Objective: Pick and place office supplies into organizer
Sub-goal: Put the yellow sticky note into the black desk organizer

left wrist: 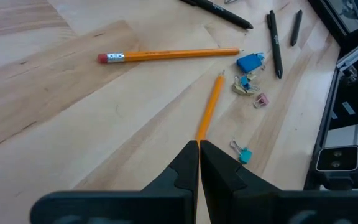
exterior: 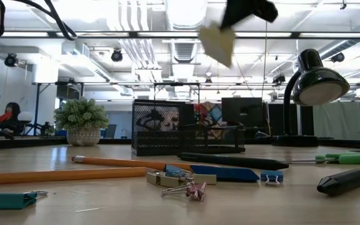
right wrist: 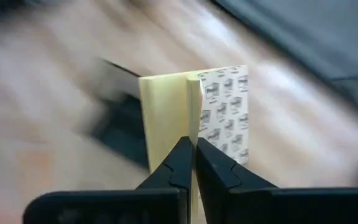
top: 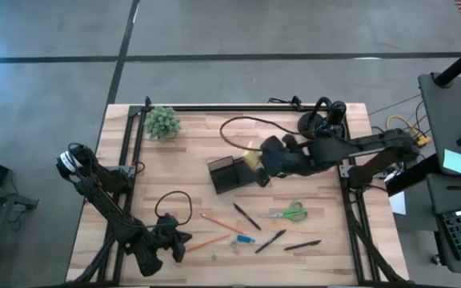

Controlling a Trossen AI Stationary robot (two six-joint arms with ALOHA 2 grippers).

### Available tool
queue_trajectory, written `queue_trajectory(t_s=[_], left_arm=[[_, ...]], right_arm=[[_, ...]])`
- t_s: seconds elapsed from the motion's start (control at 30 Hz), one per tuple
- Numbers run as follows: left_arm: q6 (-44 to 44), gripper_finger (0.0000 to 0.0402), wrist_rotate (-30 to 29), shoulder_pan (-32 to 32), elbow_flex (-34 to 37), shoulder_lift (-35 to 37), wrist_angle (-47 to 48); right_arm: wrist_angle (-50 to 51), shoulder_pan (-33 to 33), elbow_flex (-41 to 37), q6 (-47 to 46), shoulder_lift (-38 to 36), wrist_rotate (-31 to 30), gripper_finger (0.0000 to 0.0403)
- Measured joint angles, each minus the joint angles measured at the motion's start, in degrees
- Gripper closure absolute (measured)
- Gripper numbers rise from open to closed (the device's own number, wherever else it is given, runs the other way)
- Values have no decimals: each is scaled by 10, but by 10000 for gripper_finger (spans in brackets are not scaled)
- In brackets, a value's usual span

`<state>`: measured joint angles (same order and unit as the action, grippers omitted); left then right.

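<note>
The yellow sticky-note pad (top: 252, 158) hangs in the air over the right end of the black mesh organizer (top: 229, 173), with my right gripper (top: 259, 164) shut on it. In the low view the pad (exterior: 217, 42) is high above the organizer (exterior: 167, 128). Two orange pencils (top: 218, 222), black pens (top: 246, 216), green-handled scissors (top: 288, 213), a blue piece (top: 245, 238) and small clips (left wrist: 246, 84) lie on the near half of the table. My left gripper (left wrist: 199, 152) is shut at the near left, its tips by one pencil's end (left wrist: 209, 115). My right gripper pinches the sticky-note pad between its two fingers, by one edge (right wrist: 193, 134). The yellow face (right wrist: 163, 118) is on one side of the fingers and the printed backing (right wrist: 225, 118) on the other. The pad hangs tilted below the gripper (exterior: 249, 11), lifted clear of the table.
A small potted plant (top: 163, 122) stands at the far left. A black desk lamp (exterior: 317, 81) stands at the far right, and my right arm's cable (top: 242, 124) loops above the far table. A black cable loop (top: 174, 204) lies near my left arm. The table's left half has bare wood.
</note>
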<state>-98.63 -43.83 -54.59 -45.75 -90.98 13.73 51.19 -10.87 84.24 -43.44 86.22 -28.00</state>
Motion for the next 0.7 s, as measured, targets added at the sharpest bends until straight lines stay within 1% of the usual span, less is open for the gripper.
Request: queue_trajectory(t_s=[0.07, 0.13, 0.23, 0.33, 0.4, 0.5, 0.63, 0.7], left_arm=[[0, 402, -1, 1, -1, 1, 0], [0, 402, -7, 2, -1, 4, 0], [0, 402, -22, 2, -1, 10, -1], [0, 402, -33, 2, -4, 11, -5], [1, 402, -35, 2, -4, 12, -21], [1, 402, -37, 2, -4, 12, -40], [5, 402, -64, 2, -6, 12, -47], [5, 402, -74, 3, -9, 12, -48]], right_arm=[[-66, -6, -9, -32, -17, 66, 395], [-107, -11, -13, -70, -24, 119, 395], [-117, -16, -16, -130, -23, 186, 395], [-116, -28, -33, -202, -18, 237, 395], [-150, -42, -58, -238, -17, 257, 395], [-263, -64, -110, -283, -18, 279, 395], [-507, -82, -195, -347, -3, 283, 395], [-620, -86, -232, -383, 17, 278, 394]])
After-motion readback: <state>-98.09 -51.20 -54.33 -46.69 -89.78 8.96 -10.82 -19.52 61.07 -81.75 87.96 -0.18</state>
